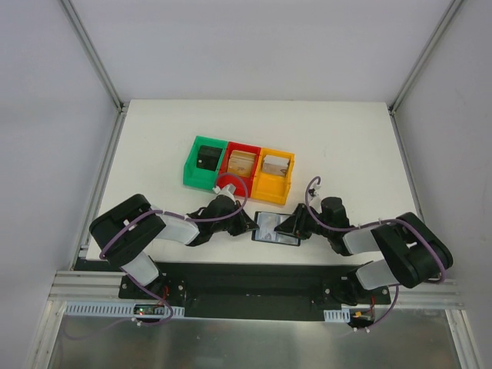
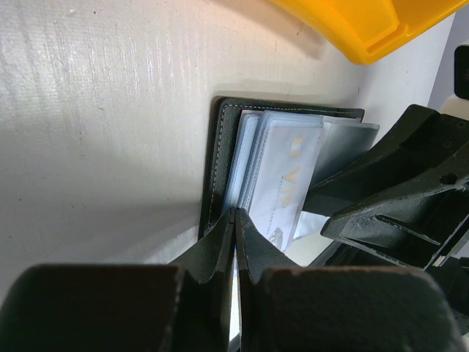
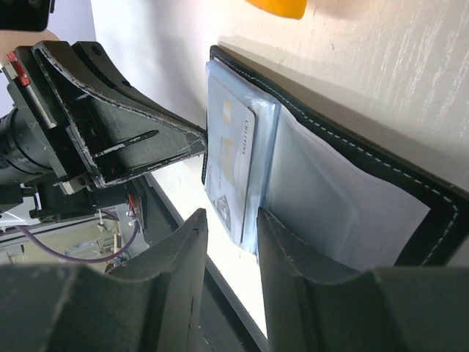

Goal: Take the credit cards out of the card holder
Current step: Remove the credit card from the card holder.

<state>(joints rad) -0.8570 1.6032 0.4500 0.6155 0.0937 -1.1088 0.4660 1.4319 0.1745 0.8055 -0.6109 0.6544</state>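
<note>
The card holder (image 1: pixel 275 228) lies open on the white table between my two grippers. Its black stitched cover (image 2: pixel 217 147) holds clear sleeves with pale credit cards (image 2: pixel 282 172) fanned in them. My left gripper (image 2: pixel 235 214) is shut with nothing between its fingers, and its tips rest at the holder's near-left edge. My right gripper (image 3: pixel 233 220) stands open at the sleeves. One card (image 3: pixel 234 158) lies beyond the gap, and the right finger (image 3: pixel 293 249) touches the clear sleeve. From above, the left gripper (image 1: pixel 247 227) and the right gripper (image 1: pixel 286 228) flank the holder.
Three small bins stand in a row behind the holder: green (image 1: pixel 204 161) with a black block, red (image 1: pixel 240 164) and yellow (image 1: pixel 274 175) with cards. The table's front edge is close below the holder.
</note>
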